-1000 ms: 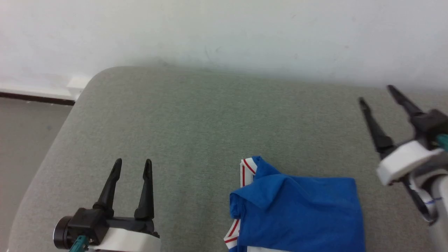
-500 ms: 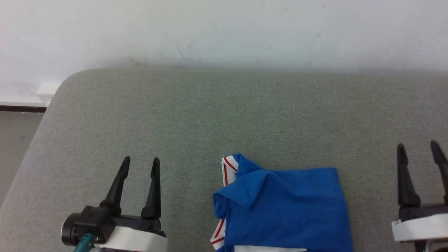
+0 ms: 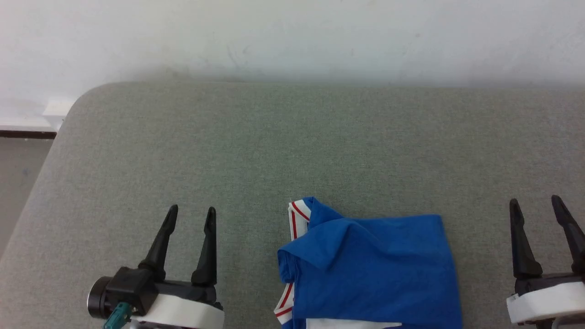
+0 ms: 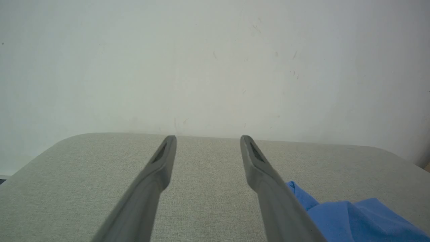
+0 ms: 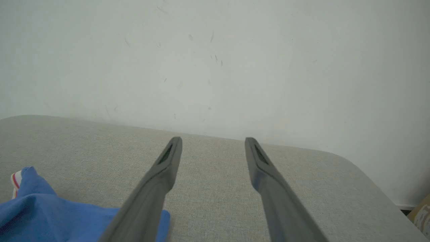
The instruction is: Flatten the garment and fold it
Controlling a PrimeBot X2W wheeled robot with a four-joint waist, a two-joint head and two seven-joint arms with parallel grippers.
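The garment (image 3: 374, 269), a royal-blue jersey with red-and-white striped trim, lies folded into a compact rectangle on the grey padded table (image 3: 274, 146), near its front edge. Its blue cloth also shows at the lower right of the left wrist view (image 4: 352, 218) and the lower left of the right wrist view (image 5: 50, 218). My left gripper (image 3: 191, 209) hovers open to the left of the garment, apart from it. To the garment's right my right gripper (image 3: 534, 200) stands open with nothing between its fingers.
A white wall (image 3: 292, 36) rises behind the table's far edge. The table's rounded corner (image 3: 87, 93) is at the far left, with floor and a dark baseboard (image 3: 27, 134) beyond it. A cardboard-coloured object (image 5: 424, 211) sits low at the right wrist view's right edge.
My right gripper came down from a raised, tilted pose at the far right to hover level above the table, to the right of the garment. The head view shifted. The left gripper moved a little to the right, closer to the garment, and the garment kept its place.
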